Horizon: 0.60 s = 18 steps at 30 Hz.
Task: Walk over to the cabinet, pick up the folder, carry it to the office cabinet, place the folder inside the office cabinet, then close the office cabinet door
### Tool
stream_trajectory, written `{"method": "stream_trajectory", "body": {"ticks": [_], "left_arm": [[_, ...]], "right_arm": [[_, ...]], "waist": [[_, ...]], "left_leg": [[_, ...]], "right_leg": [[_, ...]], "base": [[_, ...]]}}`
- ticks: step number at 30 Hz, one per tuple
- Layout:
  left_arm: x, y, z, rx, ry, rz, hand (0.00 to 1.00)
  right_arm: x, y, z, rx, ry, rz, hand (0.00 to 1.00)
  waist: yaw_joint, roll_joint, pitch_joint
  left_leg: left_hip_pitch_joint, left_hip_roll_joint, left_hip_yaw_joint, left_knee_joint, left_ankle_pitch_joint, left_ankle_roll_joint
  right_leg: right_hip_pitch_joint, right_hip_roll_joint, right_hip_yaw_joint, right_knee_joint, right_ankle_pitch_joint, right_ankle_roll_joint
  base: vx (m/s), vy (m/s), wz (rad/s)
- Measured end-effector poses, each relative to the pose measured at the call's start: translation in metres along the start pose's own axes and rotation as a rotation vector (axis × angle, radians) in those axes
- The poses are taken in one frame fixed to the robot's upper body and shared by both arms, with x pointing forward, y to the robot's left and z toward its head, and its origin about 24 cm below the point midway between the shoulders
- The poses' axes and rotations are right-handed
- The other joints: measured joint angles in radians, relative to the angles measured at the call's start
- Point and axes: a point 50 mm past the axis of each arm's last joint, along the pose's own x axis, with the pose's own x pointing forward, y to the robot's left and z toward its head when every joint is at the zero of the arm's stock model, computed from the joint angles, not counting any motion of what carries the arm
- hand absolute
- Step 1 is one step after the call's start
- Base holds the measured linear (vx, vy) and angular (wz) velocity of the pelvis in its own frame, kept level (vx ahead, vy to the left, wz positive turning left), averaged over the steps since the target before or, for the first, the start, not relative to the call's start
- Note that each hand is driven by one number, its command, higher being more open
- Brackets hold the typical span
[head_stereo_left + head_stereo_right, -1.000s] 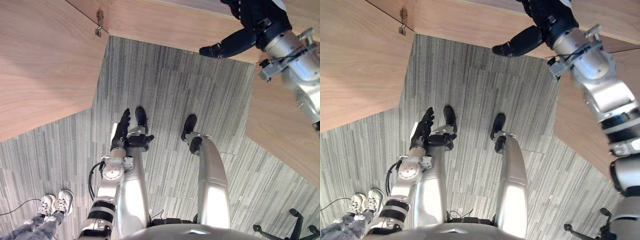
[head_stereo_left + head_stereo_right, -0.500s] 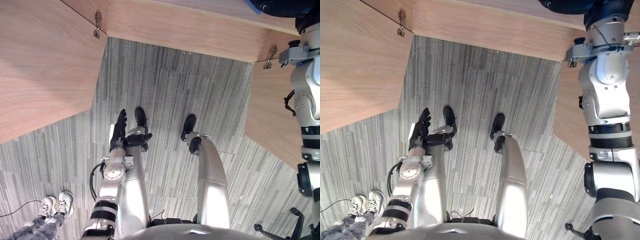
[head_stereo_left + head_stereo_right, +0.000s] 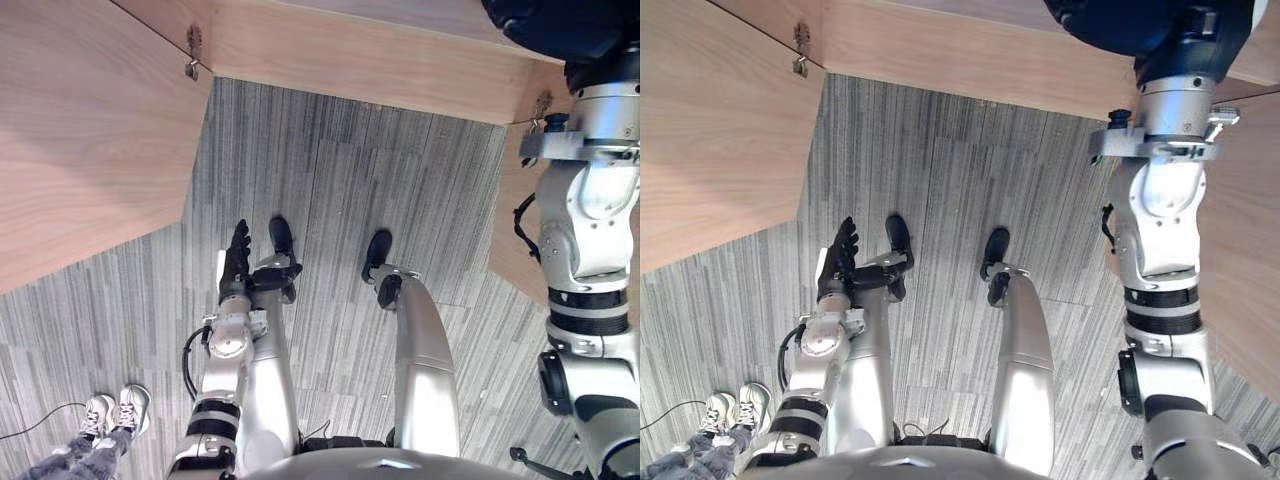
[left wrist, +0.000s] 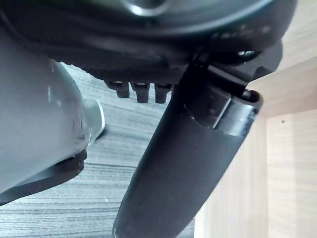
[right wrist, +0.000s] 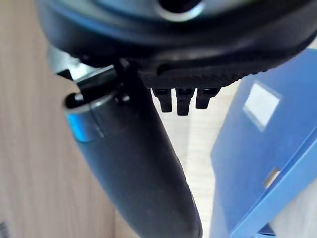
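Left hand slack, fingers straight, out in front of your office cabinet; right hand up inside it.
You see the blue folder standing inside the cabinet just beside the right hand, a gap between them; that hand is open and empty. Cabinet door on the left stands open.

Grey striped carpet floor, person's white shoes on it btm L, wood cabinet beyond

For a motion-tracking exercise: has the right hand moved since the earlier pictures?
Yes: the right hand has risen and gone to the right.
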Motion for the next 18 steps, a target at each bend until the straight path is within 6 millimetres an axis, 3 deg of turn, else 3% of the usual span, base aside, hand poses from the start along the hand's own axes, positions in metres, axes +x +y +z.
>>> {"method": "stream_trajectory", "body": {"ticks": [9,18], "left_arm": [[0.002,-0.007,-0.005,-0.01,0.028,0.012,1.0],[0.003,-0.007,-0.005,-0.019,0.03,0.022,1.0]], "right_arm": [[-0.019,0.041,-0.009,-0.1,0.001,0.191,0.0],[-0.028,0.04,-0.043,-0.226,0.133,0.246,0.0]], "waist": [[0.008,0.02,-0.015],[0.018,0.023,-0.018]], "left_leg": [[0.002,0.001,0.009,0.017,-0.015,0.004],[0.001,0.001,0.007,0.012,-0.015,0.004]], "right_leg": [[0.001,-0.001,0.01,0.004,0.0,0.005],[0.0,0.0,0.01,0.006,0.0,0.005]], "base": [[0.0,0.025,-0.02],[0.0,0.0,0.0]]}}
